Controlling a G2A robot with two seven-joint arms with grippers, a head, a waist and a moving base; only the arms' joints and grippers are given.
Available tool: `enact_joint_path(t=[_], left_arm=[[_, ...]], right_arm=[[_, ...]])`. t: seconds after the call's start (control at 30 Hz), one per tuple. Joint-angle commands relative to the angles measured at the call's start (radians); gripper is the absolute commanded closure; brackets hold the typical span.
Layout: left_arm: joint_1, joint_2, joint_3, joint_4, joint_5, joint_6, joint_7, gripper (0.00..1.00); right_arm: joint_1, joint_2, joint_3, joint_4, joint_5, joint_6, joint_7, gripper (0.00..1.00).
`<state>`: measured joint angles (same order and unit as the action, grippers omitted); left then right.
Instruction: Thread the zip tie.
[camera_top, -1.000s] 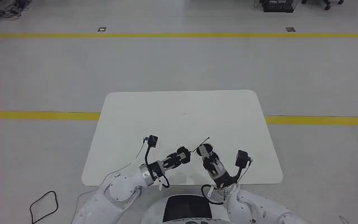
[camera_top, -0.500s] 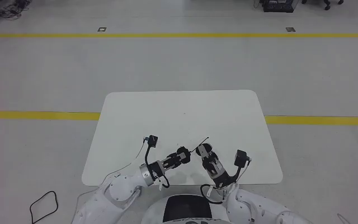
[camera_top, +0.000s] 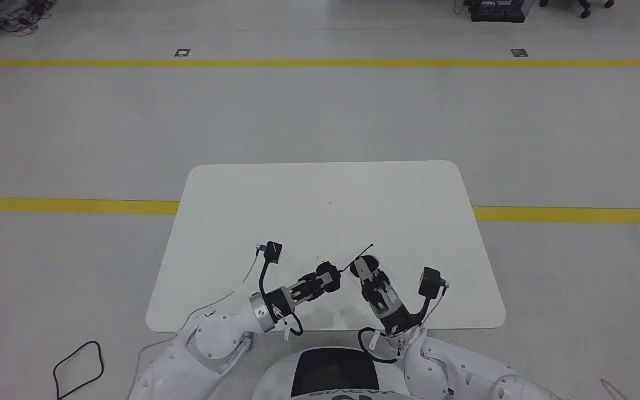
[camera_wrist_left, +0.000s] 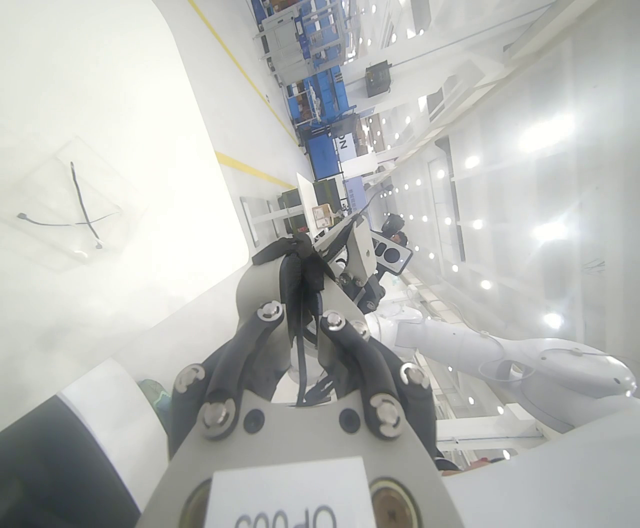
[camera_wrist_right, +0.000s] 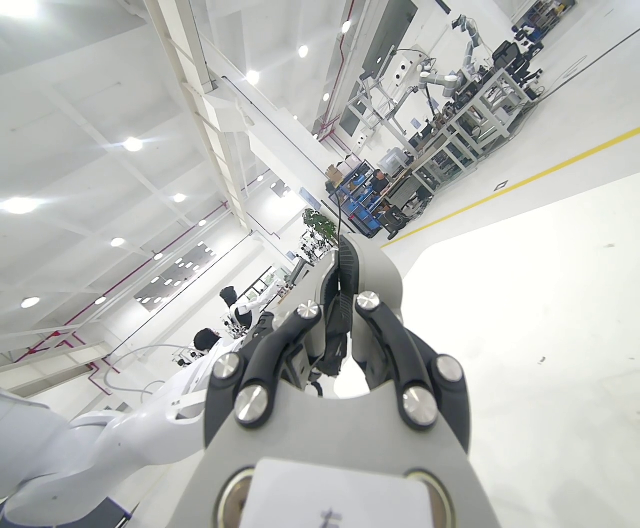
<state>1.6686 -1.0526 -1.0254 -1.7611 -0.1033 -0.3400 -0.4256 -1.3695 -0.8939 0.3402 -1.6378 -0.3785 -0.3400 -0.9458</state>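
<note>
Jaws of the right gripper (camera_wrist_right: 342, 260) are clamped on a thin black zip tie (camera_wrist_right: 339, 216), and its free tail sticks straight out past the tips. In the top view the same tail (camera_top: 365, 249) slants up and away from the right gripper (camera_top: 360, 267), over the near part of the white table (camera_top: 330, 190).

The left gripper (camera_wrist_left: 300, 257) has its jaws drawn together as well. Something black sits between them, but I cannot tell whether it is part of the tie.

Both arms come in from the near edge of the table, with the forearms angled inward. The left gripper (camera_top: 328, 276) and the right one face each other tip to tip, close but apart, raised off the tabletop.

Counted: two arms, two grippers and one zip tie in the grip. The left wrist view also shows one clear bag (camera_wrist_left: 55, 165) lying flat on the table, well away from the grippers. Two spare ties (camera_wrist_left: 82, 205) lie crossed inside it.
</note>
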Motion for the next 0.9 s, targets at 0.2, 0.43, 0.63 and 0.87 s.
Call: enact_joint_path(t=[0.2, 0.43, 0.63, 0.87], left_arm=[[0.000, 0.000, 0.000, 0.000, 0.000, 0.000, 0.000, 1.00], [0.000, 0.000, 0.000, 0.000, 0.000, 0.000, 0.000, 1.00], [0.000, 0.000, 0.000, 0.000, 0.000, 0.000, 0.000, 1.00], [0.000, 0.000, 0.000, 0.000, 0.000, 0.000, 0.000, 1.00]], right_arm=[[0.009, 0.001, -0.011, -0.001, -0.007, 0.000, -0.008, 1.00], [0.015, 0.001, -0.015, 0.007, 0.002, 0.000, -0.010, 1.00], [0.014, 0.000, -0.015, 0.014, 0.007, 0.000, -0.004, 1.00], [0.010, 0.000, -0.011, 0.019, 0.003, 0.000, 0.000, 1.00]])
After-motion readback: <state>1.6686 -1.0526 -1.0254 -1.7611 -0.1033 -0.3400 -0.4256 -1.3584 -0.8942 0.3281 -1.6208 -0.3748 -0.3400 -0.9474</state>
